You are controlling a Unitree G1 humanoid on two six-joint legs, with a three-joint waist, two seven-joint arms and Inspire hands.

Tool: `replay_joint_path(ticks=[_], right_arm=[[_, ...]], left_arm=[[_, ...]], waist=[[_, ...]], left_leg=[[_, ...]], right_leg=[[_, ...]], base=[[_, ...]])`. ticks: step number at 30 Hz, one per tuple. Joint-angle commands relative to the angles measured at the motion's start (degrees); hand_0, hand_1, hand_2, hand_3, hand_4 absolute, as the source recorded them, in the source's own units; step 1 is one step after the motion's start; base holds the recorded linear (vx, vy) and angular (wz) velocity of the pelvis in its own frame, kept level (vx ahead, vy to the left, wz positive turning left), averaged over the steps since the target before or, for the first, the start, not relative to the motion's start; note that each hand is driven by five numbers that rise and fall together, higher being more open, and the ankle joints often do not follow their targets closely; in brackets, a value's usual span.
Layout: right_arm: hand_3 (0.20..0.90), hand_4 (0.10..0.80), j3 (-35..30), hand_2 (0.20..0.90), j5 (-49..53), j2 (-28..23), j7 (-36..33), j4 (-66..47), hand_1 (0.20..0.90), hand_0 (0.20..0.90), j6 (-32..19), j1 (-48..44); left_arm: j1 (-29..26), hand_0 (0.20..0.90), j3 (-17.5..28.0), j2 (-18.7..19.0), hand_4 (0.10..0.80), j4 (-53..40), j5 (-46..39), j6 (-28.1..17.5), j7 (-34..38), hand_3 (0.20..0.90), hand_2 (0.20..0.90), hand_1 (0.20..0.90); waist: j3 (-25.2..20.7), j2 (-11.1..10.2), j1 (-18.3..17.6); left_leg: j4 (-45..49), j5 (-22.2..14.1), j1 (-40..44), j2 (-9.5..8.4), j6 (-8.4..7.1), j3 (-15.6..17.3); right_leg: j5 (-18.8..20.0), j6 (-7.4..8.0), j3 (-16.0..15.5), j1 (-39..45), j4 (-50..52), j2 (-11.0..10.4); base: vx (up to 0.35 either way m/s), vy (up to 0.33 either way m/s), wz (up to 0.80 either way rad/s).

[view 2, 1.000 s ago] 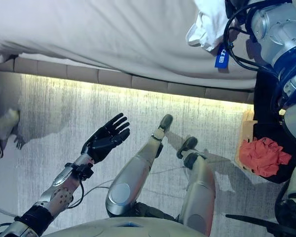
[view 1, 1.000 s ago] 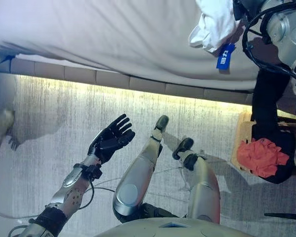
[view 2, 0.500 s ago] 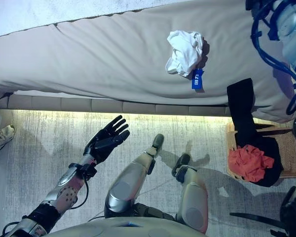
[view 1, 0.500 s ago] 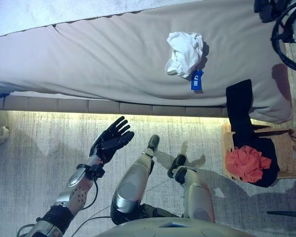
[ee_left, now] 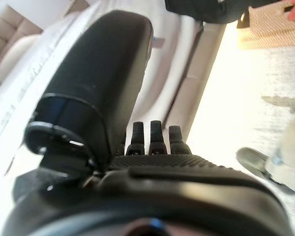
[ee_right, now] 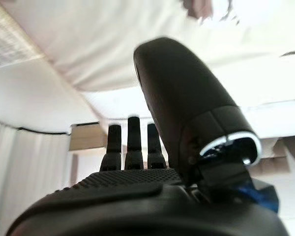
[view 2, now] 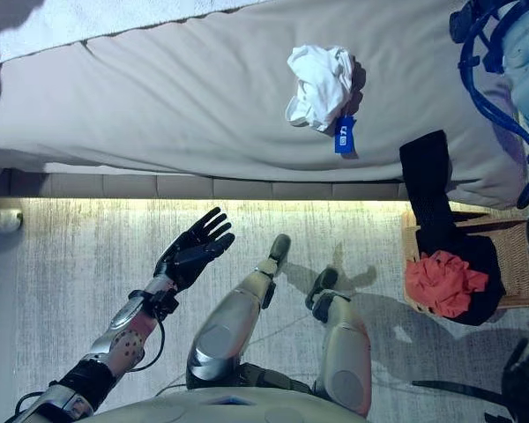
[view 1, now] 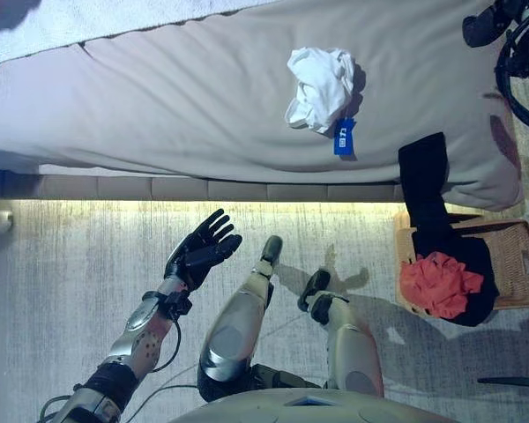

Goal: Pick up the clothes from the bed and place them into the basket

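Note:
A crumpled white garment (view 1: 320,84) with a blue tag (view 1: 342,138) lies on the grey bed (view 1: 176,97). A black garment (view 1: 426,181) hangs from the bed's edge down into the wicker basket (view 1: 517,261) on the floor at the right. In the basket, an orange garment (view 1: 438,284) lies on top of the black one. My left hand (view 1: 201,249) is open and empty above the carpet, in front of the bed. My right hand (ee_right: 132,189) is open with straight fingers and holds nothing. Its arm shows at the upper right corner, right of the white garment.
The bed's padded side rail (view 1: 203,189) runs across the view, with a lit strip of grey carpet (view 1: 70,264) below it. A pale shoe-like shape (view 2: 0,218) shows at the left edge. The basket stands against the bed's right end.
The camera has pulled back and shifted, so more of the bed shows. My right hand has drawn away from the white garment toward the upper right. The left hand stays open in place.

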Motion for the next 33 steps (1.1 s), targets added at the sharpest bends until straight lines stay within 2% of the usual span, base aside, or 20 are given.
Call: replay_joint_path(ticks=[1,15,19,23,25,29,33], right_arm=[[0.900,0.800,4.8,0.900,-1.1,-1.7,-5.6,-3.5,0.900,0.900,-0.2,-7.2],[0.900,0.800,6.6,0.900,-3.8,2.1,-6.8,-2.5,0.900,0.900,0.1,-8.7],[0.900,0.800,8.2,0.900,-5.8,2.6,-3.5,-2.7,0.900,0.900,1.9,-9.1],[0.900,0.800,8.9,0.900,-8.0,3.4,-1.5,-2.0,0.900,0.900,2.8,-9.1],[0.900,0.800,11.1,0.900,-10.8,3.9,1.7,-0.3,0.900,0.900,3.4,-10.0],[0.900,0.800,13.6,0.900,-10.6,3.8,6.3,1.8,0.900,0.900,5.7,-10.7],[0.900,0.800,15.1,0.900,-8.6,4.4,7.8,4.2,0.900,0.900,7.6,-11.2]], left_arm=[[3.5,0.900,0.3,1.2,0.800,-3.6,-0.3,-3.7,-2.8,0.900,0.900,0.900],[5.5,0.900,-0.2,2.9,0.800,-5.6,-1.6,-3.6,-4.1,0.900,0.900,0.900],[6.4,0.900,0.5,3.5,0.800,-8.1,-2.9,-3.3,-4.3,0.900,0.900,0.900],[7.1,0.900,0.5,3.8,0.800,-9.9,-3.4,-3.8,-4.6,0.900,0.900,0.900],[7.7,0.900,0.5,4.2,0.800,-12.1,-4.0,-4.2,-5.0,0.900,0.900,0.900],[8.7,0.900,0.5,5.4,0.800,-16.2,-4.8,-4.6,-4.5,0.900,0.900,0.900],[9.3,0.900,0.5,6.4,0.800,-17.8,-6.1,-6.0,-5.4,0.900,0.900,0.900]], waist=[[-1.4,0.0,1.8],[-1.4,1.2,4.1],[-1.4,1.6,4.8],[-1.4,1.9,5.2],[-1.4,2.4,5.8],[-1.4,3.0,6.4],[-1.4,3.5,6.9]], left_leg=[[4.9,-6.4,-3.5,-3.59,3.06,-2.5],[7.5,-5.4,-11.1,-4.19,3.24,-3.2],[9.1,-5.2,-14.3,-4.37,3.09,-2.8],[10.1,-5.2,-16.5,-4.48,3.08,-2.9],[10.7,-5.0,-18.8,-4.57,3.16,-3.0],[11.8,-4.6,-22.9,-4.37,3.16,-3.1],[11.9,-4.0,-25.9,-4.20,3.42,-3.6]], right_leg=[[2.6,0.18,-3.1,0.4,-2.2,2.3],[2.0,0.16,-5.3,-7.0,3.0,0.8],[1.9,0.46,-5.7,-9.9,5.1,-0.1],[1.7,0.41,-5.6,-12.1,6.4,-0.2],[1.5,0.20,-5.6,-14.6,7.6,-0.1],[1.3,0.16,-5.6,-18.9,9.4,-0.4],[1.5,0.17,-5.9,-22.3,10.1,-0.1]], base=[[-0.008,0.004,0.22],[0.009,0.006,0.15],[0.016,0.011,0.07],[0.013,-0.001,0.11],[0.005,0.007,0.11],[-0.011,-0.015,0.04],[-0.034,-0.023,0.09]])
